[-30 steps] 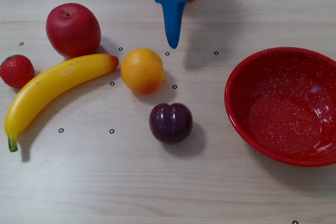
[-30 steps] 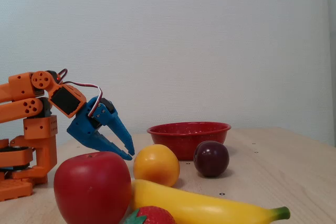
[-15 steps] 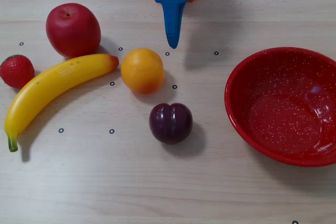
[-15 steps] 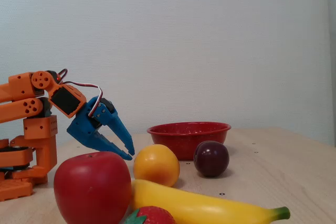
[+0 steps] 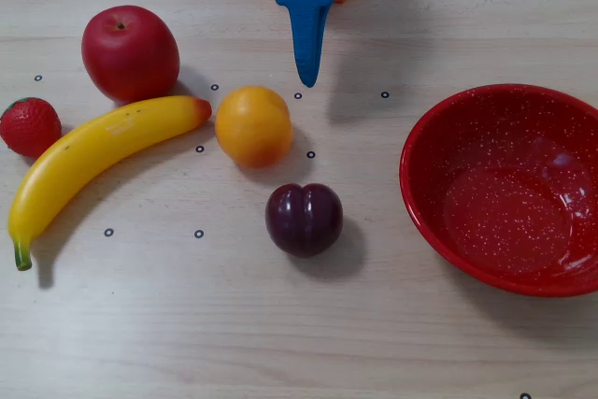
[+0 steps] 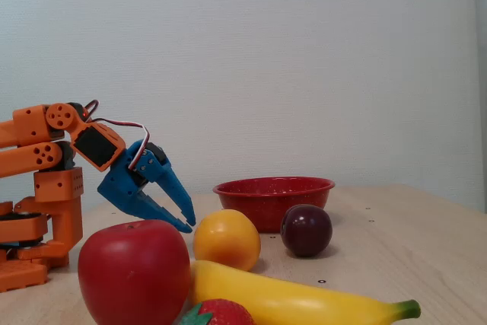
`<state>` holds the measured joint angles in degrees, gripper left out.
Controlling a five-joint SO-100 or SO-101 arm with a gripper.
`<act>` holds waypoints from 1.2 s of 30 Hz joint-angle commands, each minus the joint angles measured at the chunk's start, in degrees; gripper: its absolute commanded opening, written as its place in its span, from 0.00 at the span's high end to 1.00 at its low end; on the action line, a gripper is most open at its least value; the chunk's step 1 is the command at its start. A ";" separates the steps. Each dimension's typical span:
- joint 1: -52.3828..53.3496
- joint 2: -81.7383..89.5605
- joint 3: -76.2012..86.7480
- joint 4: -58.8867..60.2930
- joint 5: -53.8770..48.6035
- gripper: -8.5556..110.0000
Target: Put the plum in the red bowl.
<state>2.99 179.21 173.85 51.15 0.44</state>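
Plum-to-bowl is the job, and the widest thing on the counter is the red bowl, sitting empty at the right edge of the overhead-style fixed view. The banana, apple, orange and strawberry crowd the left half. The plum rests on the counter near the middle, apart from the bowl and just below the orange without touching it, its crease running roughly up and down that picture. The end effector hangs at the top centre, its blue tip pointing down the frame, so the plum lies almost straight ahead of it and well apart, with the orange just off to the left of that line. The plum is round, so no long axis governs the grasp; clearing the orange looks like the main concern. In the side fixed view the orange arm is folded low with the end effector tilted downward above the counter, its two blue fingers slightly spread and holding nothing.
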 commanded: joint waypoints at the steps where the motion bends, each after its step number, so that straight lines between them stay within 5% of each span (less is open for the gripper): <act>1: 0.26 -5.27 -5.01 -3.16 0.53 0.93; 20: 1.85 -56.43 -53.79 2.64 4.75 0.92; 28: 2.72 -87.36 -90.53 23.29 2.72 0.79; 36: 2.29 -103.54 -108.54 31.55 5.89 0.65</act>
<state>3.78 74.09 71.19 81.30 4.04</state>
